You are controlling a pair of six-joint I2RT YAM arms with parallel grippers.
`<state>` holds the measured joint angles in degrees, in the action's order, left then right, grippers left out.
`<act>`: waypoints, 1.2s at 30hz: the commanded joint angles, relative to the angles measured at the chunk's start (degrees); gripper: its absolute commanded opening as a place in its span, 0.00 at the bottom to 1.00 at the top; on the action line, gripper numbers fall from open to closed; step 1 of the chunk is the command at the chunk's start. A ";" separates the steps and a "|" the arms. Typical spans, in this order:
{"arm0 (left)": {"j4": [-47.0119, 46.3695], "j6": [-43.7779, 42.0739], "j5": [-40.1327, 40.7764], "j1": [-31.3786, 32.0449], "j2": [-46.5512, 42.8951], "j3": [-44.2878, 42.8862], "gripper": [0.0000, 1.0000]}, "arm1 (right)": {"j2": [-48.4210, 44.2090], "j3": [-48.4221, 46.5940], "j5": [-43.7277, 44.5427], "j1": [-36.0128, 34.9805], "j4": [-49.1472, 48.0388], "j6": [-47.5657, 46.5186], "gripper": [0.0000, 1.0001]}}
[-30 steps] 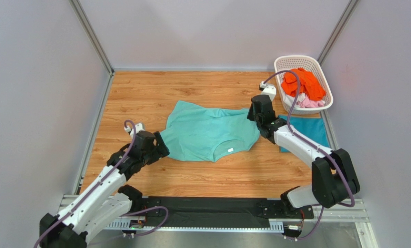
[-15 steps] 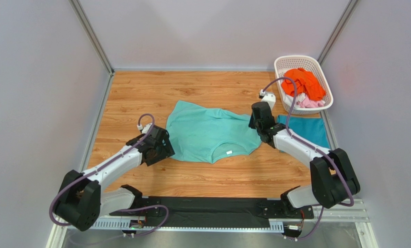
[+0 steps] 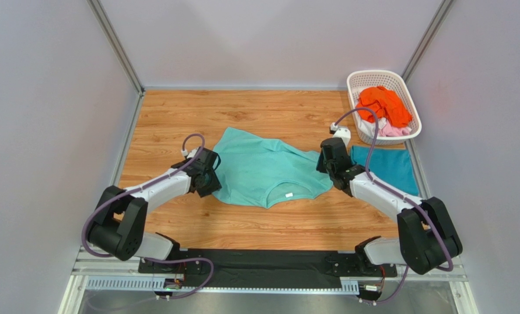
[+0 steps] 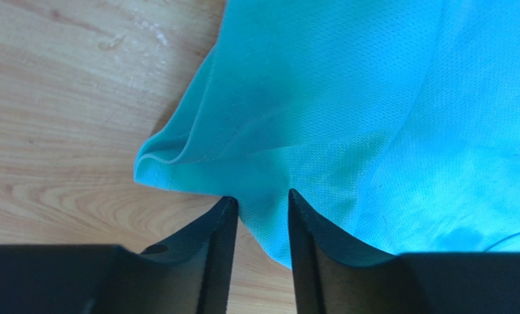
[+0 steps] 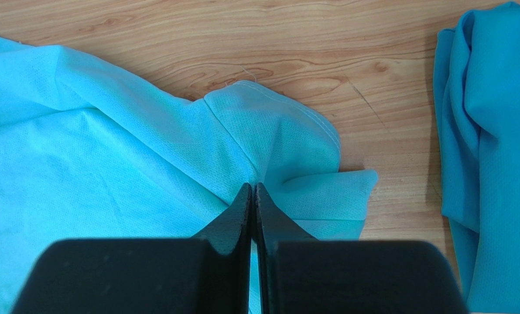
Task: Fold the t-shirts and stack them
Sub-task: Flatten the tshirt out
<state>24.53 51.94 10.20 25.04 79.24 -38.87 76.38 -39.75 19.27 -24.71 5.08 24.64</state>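
Observation:
A mint green t-shirt [image 3: 262,170] lies spread on the wooden table [image 3: 177,118], collar toward the near edge. My left gripper [image 3: 211,176] is at its left edge. In the left wrist view the jaws of that gripper [image 4: 262,199] stand apart, and the shirt's [image 4: 348,98] hem lies loose between them. My right gripper [image 3: 326,163] is shut on the shirt's right sleeve, and the right wrist view shows its fingertips [image 5: 253,188] pinching the cloth [image 5: 112,144]. A folded darker teal t-shirt [image 3: 387,167] lies just right of it.
A white lattice basket [image 3: 374,77] at the back right holds an orange t-shirt [image 3: 384,104] with pink cloth [image 3: 392,131] under it. The teal shirt [image 5: 492,163] sits close beside the right gripper. Grey walls enclose the table on three sides.
My left arm has come down a little at the shirt's left edge, its jaws narrowing around the hem. The right gripper has drifted slightly nearer, still holding the sleeve.

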 commanded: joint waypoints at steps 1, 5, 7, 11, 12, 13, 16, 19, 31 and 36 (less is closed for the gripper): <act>-2.03 -0.43 -1.49 -0.25 2.67 -2.17 0.39 | -1.85 1.25 -0.99 0.01 -1.13 0.32 0.00; -1.77 -1.40 -2.02 -0.25 3.82 -3.66 0.00 | -3.51 0.81 -0.11 -0.08 1.41 -1.78 0.00; -1.42 -2.54 -2.20 -0.25 2.85 -4.02 0.00 | -6.31 0.90 -0.28 -0.08 2.48 -2.84 0.00; 0.77 -3.60 -3.95 -0.25 -5.29 -4.02 0.00 | -13.87 0.81 -3.35 -1.12 4.23 -4.08 0.00; 1.04 -3.69 -4.39 -0.25 -7.41 -3.84 0.00 | -15.54 0.81 -3.53 -1.65 5.71 -4.16 0.00; 1.65 -3.69 -4.83 -0.16 -9.78 -3.15 0.00 | -17.21 0.72 -3.71 -2.09 6.51 -4.25 0.00; 4.36 -2.99 -7.99 -0.08 -20.33 -2.35 0.00 | -26.51 -0.41 -3.45 -3.68 11.25 -2.94 0.00; 9.54 -2.20 -8.61 0.19 -31.49 -4.53 0.00 | -31.54 -3.31 -4.32 -4.29 17.93 -2.15 0.00; 13.35 -3.60 -17.92 0.28 -47.44 -23.78 0.00 | -44.83 -21.93 -17.60 -4.65 26.65 -1.61 0.00; 15.27 -7.28 -16.36 0.28 -41.82 -33.79 0.00 | -40.71 -29.33 -18.39 -4.65 27.53 -3.55 0.00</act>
<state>37.87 48.18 -5.32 25.15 33.36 -67.83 32.80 -65.73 2.83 -29.10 31.51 22.52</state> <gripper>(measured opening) 0.007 0.007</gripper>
